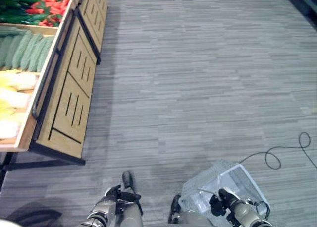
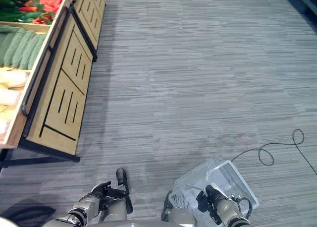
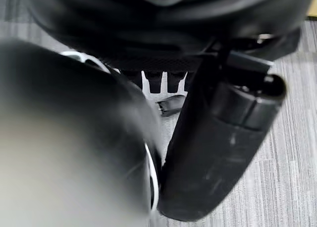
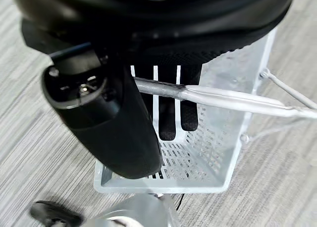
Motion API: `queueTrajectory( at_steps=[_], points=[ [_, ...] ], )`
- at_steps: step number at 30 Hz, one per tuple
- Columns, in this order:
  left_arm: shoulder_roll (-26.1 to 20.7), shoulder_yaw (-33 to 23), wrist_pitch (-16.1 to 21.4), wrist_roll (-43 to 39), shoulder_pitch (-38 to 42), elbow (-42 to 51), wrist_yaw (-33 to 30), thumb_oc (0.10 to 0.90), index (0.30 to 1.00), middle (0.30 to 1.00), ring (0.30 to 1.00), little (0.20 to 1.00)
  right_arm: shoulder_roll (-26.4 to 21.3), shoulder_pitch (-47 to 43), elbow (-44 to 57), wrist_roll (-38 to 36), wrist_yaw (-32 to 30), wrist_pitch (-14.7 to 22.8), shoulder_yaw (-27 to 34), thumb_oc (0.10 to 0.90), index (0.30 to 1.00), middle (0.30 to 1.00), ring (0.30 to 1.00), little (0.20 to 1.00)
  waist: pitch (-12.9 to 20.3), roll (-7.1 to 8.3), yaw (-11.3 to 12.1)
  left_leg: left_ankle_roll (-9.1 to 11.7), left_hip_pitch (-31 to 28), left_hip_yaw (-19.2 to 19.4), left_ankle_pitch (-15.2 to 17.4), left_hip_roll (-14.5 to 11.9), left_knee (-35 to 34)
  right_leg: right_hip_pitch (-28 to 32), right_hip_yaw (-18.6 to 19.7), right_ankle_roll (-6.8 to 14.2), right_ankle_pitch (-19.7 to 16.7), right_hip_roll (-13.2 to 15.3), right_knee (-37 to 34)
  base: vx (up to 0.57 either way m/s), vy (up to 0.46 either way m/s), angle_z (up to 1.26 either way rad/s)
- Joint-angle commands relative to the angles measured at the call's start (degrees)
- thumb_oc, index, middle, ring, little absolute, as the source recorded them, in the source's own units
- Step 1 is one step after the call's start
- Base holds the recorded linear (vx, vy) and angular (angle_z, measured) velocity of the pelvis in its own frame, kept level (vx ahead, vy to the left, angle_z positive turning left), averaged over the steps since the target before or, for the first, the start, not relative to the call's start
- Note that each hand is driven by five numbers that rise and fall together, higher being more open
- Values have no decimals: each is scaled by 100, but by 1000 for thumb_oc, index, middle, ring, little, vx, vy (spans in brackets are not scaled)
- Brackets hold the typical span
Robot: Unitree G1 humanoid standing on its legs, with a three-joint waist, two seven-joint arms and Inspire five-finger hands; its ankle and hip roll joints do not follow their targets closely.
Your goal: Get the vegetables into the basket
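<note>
The right hand (image 4: 163,108) has its fingers curled round the wire handle (image 4: 233,100) of the basket (image 4: 218,152) hanging empty beneath it, light and stiff; the vegetables (image 1: 22,48) lie well off.

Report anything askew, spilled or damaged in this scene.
Nothing stands out. The white perforated plastic basket hangs empty from its metal handle, gripped by the right hand. The left hand hangs at the side. Red, green and yellow vegetables lie sorted in the wooden display stand.
</note>
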State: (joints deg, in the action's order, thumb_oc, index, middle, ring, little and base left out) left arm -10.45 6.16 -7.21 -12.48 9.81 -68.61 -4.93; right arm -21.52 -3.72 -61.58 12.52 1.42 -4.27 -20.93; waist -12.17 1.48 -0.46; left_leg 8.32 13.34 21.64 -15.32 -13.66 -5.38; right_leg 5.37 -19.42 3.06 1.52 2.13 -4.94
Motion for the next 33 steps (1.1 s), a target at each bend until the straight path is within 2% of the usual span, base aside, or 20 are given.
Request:
queueTrajectory(
  at_steps=[1,3,5,8,9,10,11,12,13,15,17,18,19,21,23,25,26,31,32,33],
  points=[
    [12,15,17,-122,-195,10,16,900,1000,1000,1000,1000,-165,-84,323,8,-22,79,-95,400,300,300,300,300,61,118,207,-28,-169,-29,38,176,158,153,510,661,-79,665,356,346,269,-63],
    [-35,6,19,-159,-184,47,-13,900,1000,1000,1000,1000,-83,-68,328,-12,-44,77,-51,400,300,300,300,300,112,249,254,-192,-209,113,248,360,344,178,614,742,-11,907,588,289,249,-40],
    [-100,26,22,-97,-165,66,-7,900,1000,1000,1000,1000,-20,-97,326,23,-33,68,-94,400,300,300,300,300,146,354,311,-301,-230,277,388,468,413,-4,707,822,-146,1045,786,167,219,0],
    [-167,10,15,-105,-123,94,-17,900,1000,1000,1000,1000,61,-181,330,11,-12,49,-133,400,300,300,300,300,133,487,345,-449,-440,451,522,723,210,-225,735,981,-587,1269,1080,145,229,-19],
    [-191,21,-2,-75,-116,88,-1,900,1000,1000,1000,1000,78,-184,336,1,5,44,-115,400,300,300,300,300,138,522,331,-548,-543,477,653,875,142,-370,725,1039,-862,1380,1387,182,269,-10],
    [-201,29,0,-51,-114,88,0,900,1000,1000,1000,1000,81,-183,349,-1,8,43,-105,400,300,300,300,300,124,533,331,-605,-601,480,723,946,126,-452,761,1076,-983,1417,1584,234,326,-7],
    [-214,28,-4,-18,-111,59,43,900,1000,1000,1000,1000,97,-173,322,-18,43,47,-75,400,300,300,300,300,82,539,301,-724,-760,449,880,1086,114,-569,797,1092,-1271,1496,2040,186,250,12],
    [-212,40,-11,-6,-111,56,48,900,1000,1000,1000,1000,108,-169,306,-22,51,48,-69,400,300,300,300,300,53,526,296,-766,-839,434,939,1125,105,-617,802,1083,-1344,1518,2230,327,333,40],
    [-235,47,-49,103,-140,24,79,900,1000,1000,1000,1000,138,-105,313,-47,79,37,-42,400,300,300,300,300,-21,487,277,-886,-1107,350,1177,1224,93,-828,841,1042,-1449,1464,2802,224,200,45],
    [-255,55,-50,115,-148,30,93,900,1000,1000,1000,1000,151,-76,308,-68,97,36,-38,400,300,300,300,300,-38,471,239,-881,-1190,287,1222,1237,66,-999,917,1002,-1347,1383,2814,229,106,46],
    [-274,92,-56,105,-125,-2,80,900,1000,1000,1000,1000,175,-31,266,-131,95,44,-18,400,300,300,300,300,-105,395,173,-803,-1368,149,1261,1198,38,-1391,857,866,-1094,1216,2481,243,14,20],
    [-272,94,-55,104,-127,-4,79,900,1000,1000,1000,1000,174,-29,263,-132,93,47,-18,400,300,300,300,300,-124,397,148,-801,-1397,120,1281,1209,38,-1359,833,874,-1054,1234,2509,243,-91,29],
    [-265,123,-29,126,-79,-38,62,900,1000,1000,1000,1000,178,-31,224,-163,65,65,-26,400,300,300,300,300,-172,409,63,-717,-1529,-54,1364,1209,38,-1540,867,863,-1041,1166,1839,241,-113,41],
    [-261,145,2,148,-36,-62,56,900,1000,1000,1000,1000,179,-39,170,-194,39,80,-38,400,300,300,300,300,-182,439,-55,-629,-1654,-222,1452,1215,38,-1724,1048,917,-1208,1026,1094,299,-127,65],
    [-256,161,10,208,-16,-84,41,900,1000,1000,1000,1000,173,-24,172,-206,35,74,-39,400,300,300,300,300,-195,476,-159,-586,-1775,-371,1535,1264,38,-1951,1252,983,-1434,937,733,228,-71,66],
    [-256,157,5,245,-10,-115,35,900,1000,1000,1000,1000,178,-1,181,-203,40,67,-33,400,300,300,300,300,-198,459,-224,-550,-1879,-464,1621,1256,38,-2061,1249,1025,-1551,896,532,273,-70,64],
    [-256,145,9,330,-22,-160,25,900,1000,1000,1000,1000,201,46,157,-203,47,56,-7,400,300,300,300,300,-175,468,-290,-499,-2053,-589,1749,1265,38,-2181,1079,1074,-1696,872,335,320,-91,60],
    [-197,139,-37,505,-127,-233,80,900,1000,1000,1000,1000,177,229,129,-218,70,55,70,400,300,300,300,300,-46,393,-441,-454,-2542,-841,2016,1321,38,-2113,773,1005,-1742,801,405,337,-119,41],
    [-138,185,-28,485,-132,-230,100,900,1000,1000,1000,1000,130,268,76,-250,69,87,108,400,300,300,300,300,52,265,-509,-387,-2709,-948,1950,1227,45,-1998,884,879,-1671,650,436,294,-204,62],
    [-109,225,-22,443,-129,-203,112,900,1000,1000,1000,1000,92,277,49,-263,62,95,121,400,300,300,300,300,71,185,-532,-323,-2719,-1007,1913,1124,233,-1916,824,809,-1601,588,480,357,-276,66]
  ],
)
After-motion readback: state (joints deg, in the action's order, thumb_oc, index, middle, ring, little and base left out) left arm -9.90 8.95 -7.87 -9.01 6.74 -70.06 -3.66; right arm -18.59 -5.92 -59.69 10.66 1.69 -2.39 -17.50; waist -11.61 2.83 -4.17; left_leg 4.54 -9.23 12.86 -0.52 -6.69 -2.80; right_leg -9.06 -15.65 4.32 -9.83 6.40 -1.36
